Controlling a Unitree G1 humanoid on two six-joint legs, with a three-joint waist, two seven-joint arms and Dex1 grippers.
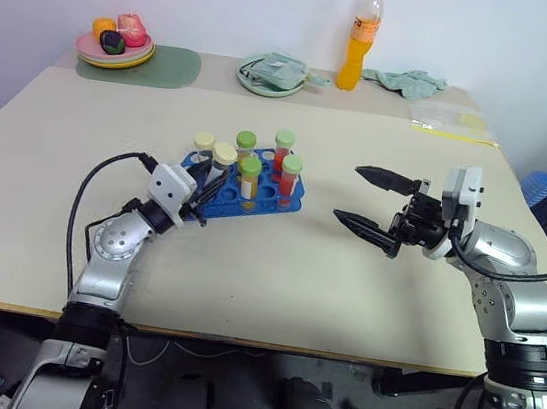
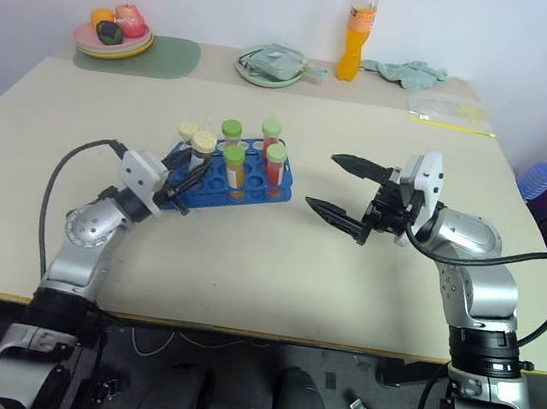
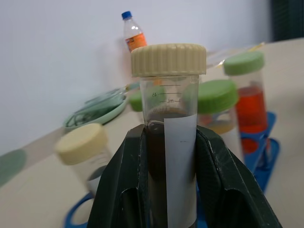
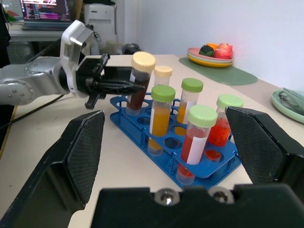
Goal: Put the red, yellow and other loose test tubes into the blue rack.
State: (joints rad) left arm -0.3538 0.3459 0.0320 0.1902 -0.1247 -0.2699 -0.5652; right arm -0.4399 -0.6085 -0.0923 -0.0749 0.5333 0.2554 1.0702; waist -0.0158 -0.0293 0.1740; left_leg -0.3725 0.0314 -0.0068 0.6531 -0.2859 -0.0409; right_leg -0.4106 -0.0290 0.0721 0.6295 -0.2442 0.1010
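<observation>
The blue rack [image 4: 209,164] sits mid-bench, about half full. At its near-left corner the left gripper [image 4: 124,86] is clenched on a cream-capped dark tube [image 3: 167,156]; the right gripper [image 1: 370,202], just right of the rack, is released. Letting go before the tube seats could topple it.

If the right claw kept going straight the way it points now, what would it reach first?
Probably the blue rack: the open right claw points across the table at its near end, where green-capped tubes of orange and red liquid stand. The table between looks free, though depth is hard to judge.
</observation>
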